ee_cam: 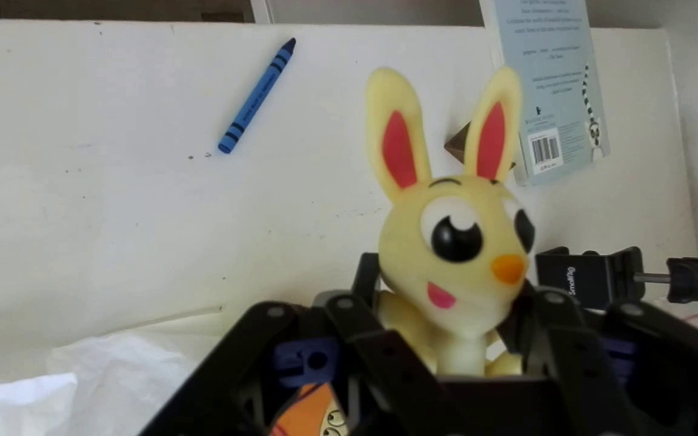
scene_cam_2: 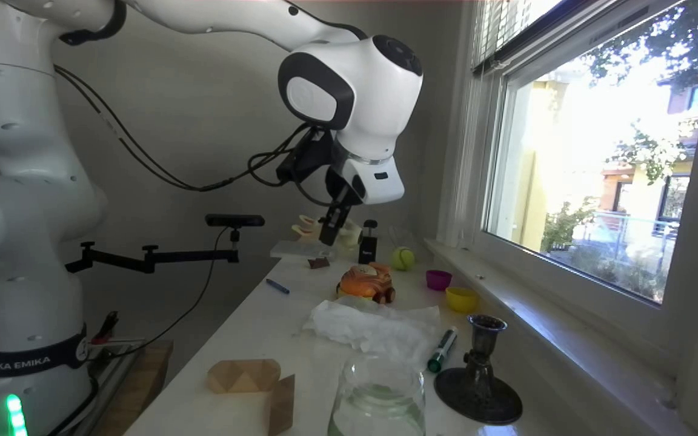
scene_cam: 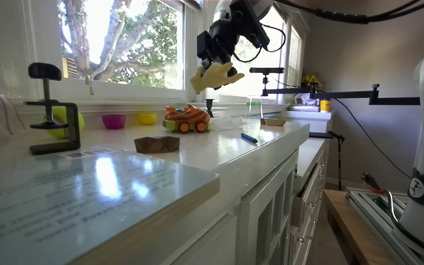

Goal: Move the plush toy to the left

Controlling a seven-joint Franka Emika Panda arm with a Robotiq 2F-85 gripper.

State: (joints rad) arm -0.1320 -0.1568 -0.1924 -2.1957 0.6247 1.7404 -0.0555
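- A white robot arm [scene_cam_2: 379,85] reaches over a white surface [scene_cam_2: 264,330] beside a window [scene_cam_2: 591,169].
- The black hand [ee_cam: 449,297] at its end is clamped on the plush toy [ee_cam: 455,242], a pale yellow rabbit, pressing it from both sides.
- The toy is up in the air, well clear of the surface, tipped onto its side rather than upright.
- Seen from the wrist, the rabbit has long ears lined in red, big black-and-white eyes, an orange nose and a pink mouth.
- An orange, dark-striped toy car [scene_cam: 188,119] stands on the surface, lower than the rabbit; a bit of it shows past the hand in the wrist view.
- A blue crayon [ee_cam: 258,97] lies near the edge away from the window, well apart from the car.
- A pale blue book [ee_cam: 549,91] with a barcode lies flat; near it are a small brown piece [scene_cam: 156,144] and a black clamp [ee_cam: 573,281].
- A magenta cup [scene_cam_2: 438,279], a yellow cup [scene_cam_2: 462,299] and a yellow-green ball [scene_cam_2: 403,258] sit along the window side.
- Just beside the car lies a crumpled white sheet [scene_cam_2: 373,327]; its material is hard to tell.
- Toward the opposite end from the book stand a dark candlestick [scene_cam_2: 479,381] and a clear glass jar [scene_cam_2: 379,396], with a green-capped marker [scene_cam_2: 443,349] near them.
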